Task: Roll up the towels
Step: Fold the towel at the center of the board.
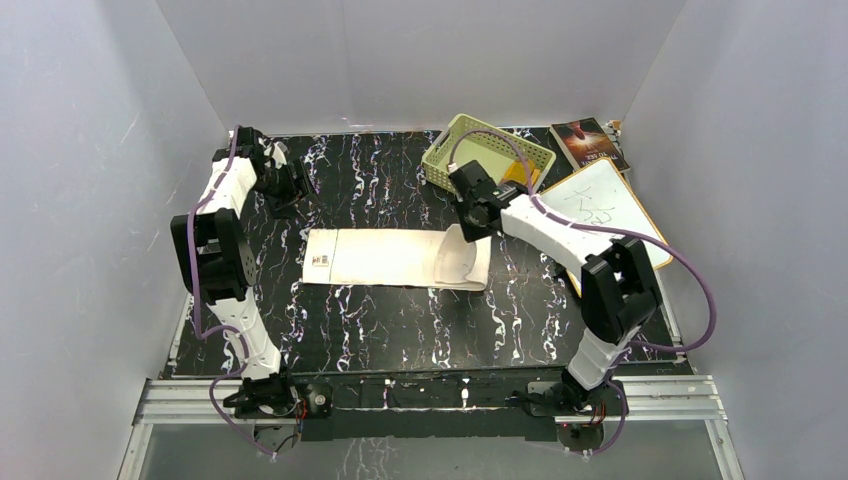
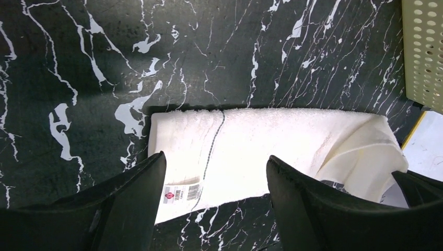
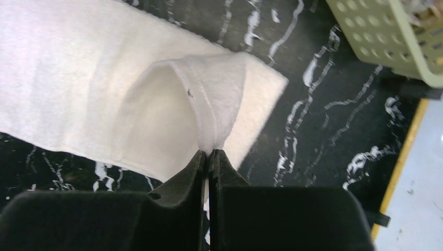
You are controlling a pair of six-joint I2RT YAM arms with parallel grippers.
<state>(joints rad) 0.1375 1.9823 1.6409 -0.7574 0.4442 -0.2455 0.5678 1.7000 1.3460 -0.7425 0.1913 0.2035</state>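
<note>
A black table (image 1: 380, 320) veined with white streaks is seen across the middle of the top view. At the centre of the frame a long cream-white towel (image 1: 385, 258) is spread flat on it (the right end is raised off the surface and curled over), and a small printed label (image 1: 322, 262) is shown at its left end. Toward the upper right a pale green perforated basket (image 1: 445, 160) is set down. A white board (image 1: 600, 205) with an orange rim is laid just right of the basket, and a dark book (image 1: 590, 142) is placed above the board.
</note>
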